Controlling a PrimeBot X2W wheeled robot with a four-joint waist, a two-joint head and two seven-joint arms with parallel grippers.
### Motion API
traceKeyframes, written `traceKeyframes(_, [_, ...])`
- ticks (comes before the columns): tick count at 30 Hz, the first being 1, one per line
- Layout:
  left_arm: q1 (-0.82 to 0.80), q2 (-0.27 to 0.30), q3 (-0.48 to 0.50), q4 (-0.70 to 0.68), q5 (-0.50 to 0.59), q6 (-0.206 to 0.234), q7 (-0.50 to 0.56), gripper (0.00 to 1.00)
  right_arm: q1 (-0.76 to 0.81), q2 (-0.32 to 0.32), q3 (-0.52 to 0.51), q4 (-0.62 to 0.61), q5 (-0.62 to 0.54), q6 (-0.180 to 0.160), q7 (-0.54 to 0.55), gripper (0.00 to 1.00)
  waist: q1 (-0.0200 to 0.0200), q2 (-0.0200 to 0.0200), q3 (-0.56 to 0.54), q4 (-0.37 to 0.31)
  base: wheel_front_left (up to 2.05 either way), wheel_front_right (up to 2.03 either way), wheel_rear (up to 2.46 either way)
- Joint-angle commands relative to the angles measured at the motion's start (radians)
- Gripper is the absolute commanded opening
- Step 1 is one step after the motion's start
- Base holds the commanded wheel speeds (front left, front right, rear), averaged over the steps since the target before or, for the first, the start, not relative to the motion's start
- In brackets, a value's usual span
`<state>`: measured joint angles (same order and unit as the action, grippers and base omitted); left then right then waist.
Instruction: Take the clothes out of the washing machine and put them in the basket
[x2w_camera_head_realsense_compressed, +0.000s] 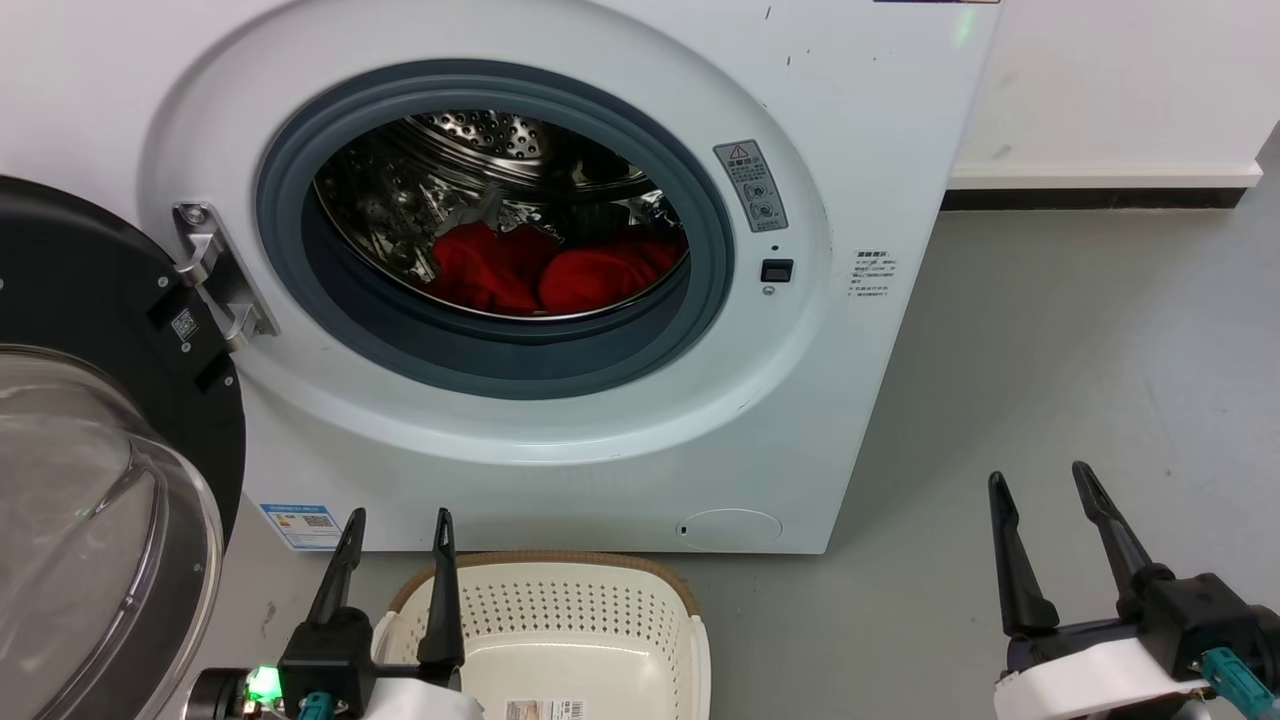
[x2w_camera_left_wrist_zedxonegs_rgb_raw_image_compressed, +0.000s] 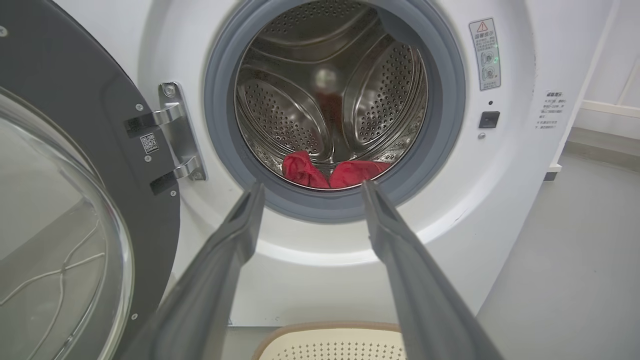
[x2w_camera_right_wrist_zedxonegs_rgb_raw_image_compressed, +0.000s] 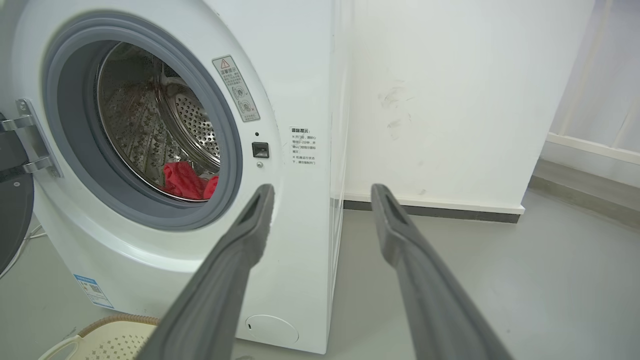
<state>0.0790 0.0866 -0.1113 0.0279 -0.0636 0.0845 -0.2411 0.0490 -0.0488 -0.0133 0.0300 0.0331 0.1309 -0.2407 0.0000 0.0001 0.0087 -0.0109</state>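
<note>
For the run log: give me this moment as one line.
phase: pre-grasp | clothes: inside washing machine | door: open | basket: on floor before machine | left gripper: open | right gripper: open

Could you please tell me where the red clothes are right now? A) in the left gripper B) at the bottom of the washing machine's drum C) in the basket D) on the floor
B: the red clothes lie at the bottom of the steel drum inside the washing machine, and the left gripper and right gripper are both open, holding nothing.
</note>
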Motion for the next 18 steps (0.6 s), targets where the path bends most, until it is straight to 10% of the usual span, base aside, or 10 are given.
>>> traceKeyframes(1, [-0.003, 0.005, -0.006, -0.011, 0.017, 0.01, -0.008, 1.0, 0.001, -0.003, 0.003, -0.01, -0.013, 0.0, -0.009, 1.0, 0.0, -0.0001, 0.0, -0.001, 0.0, 0.0, 0.0])
traceKeyframes(18, [0.015, -0.034, 0.057, 0.06, -0.039, -0.084, -0.025, 1.0, 0.007, -0.002, -0.01, 0.054, 0.057, 0.0, -0.025, 1.0, 0.0, -0.0001, 0.0, -0.004, 0.0, 0.0, 0.0])
